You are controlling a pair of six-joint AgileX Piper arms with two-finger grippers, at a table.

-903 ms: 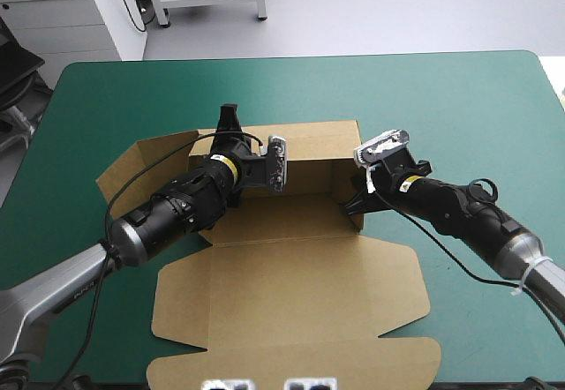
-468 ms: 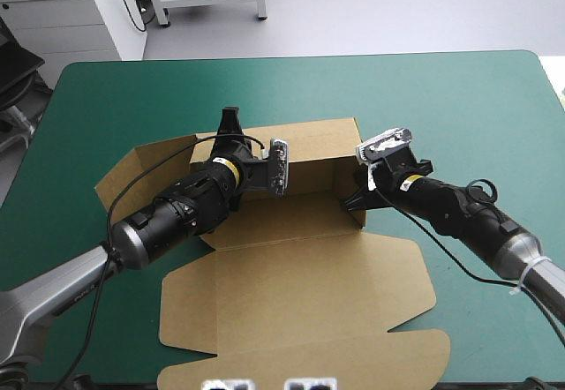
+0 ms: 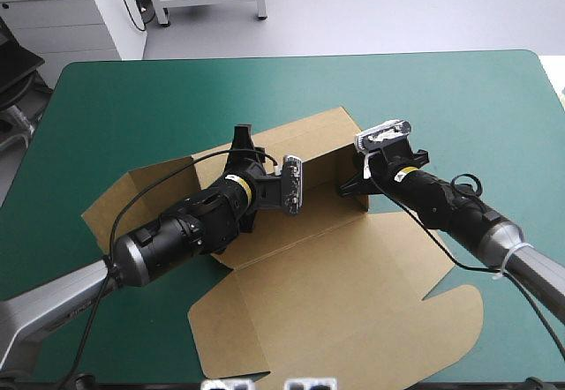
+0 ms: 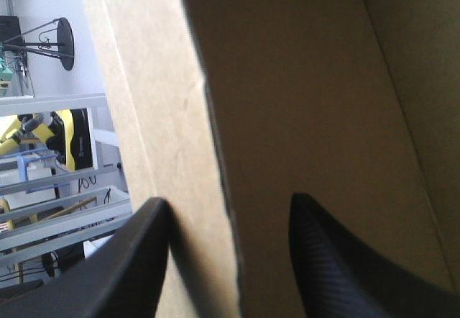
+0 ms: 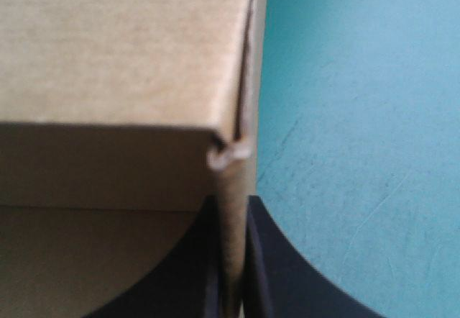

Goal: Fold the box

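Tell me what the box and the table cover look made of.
The box: brown cardboard, matte; its gripped corner looks frayed and fibrous. The teal-green cover: seemingly a smooth mat, faintly scuffed; exact material unclear.

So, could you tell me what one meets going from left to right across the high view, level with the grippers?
Box's left flap → left gripper → box's back wall → right gripper → bare table cover.

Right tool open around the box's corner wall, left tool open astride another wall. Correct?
No: the right tool is shut on the box wall, per the right wrist view. The left tool is open astride a wall.
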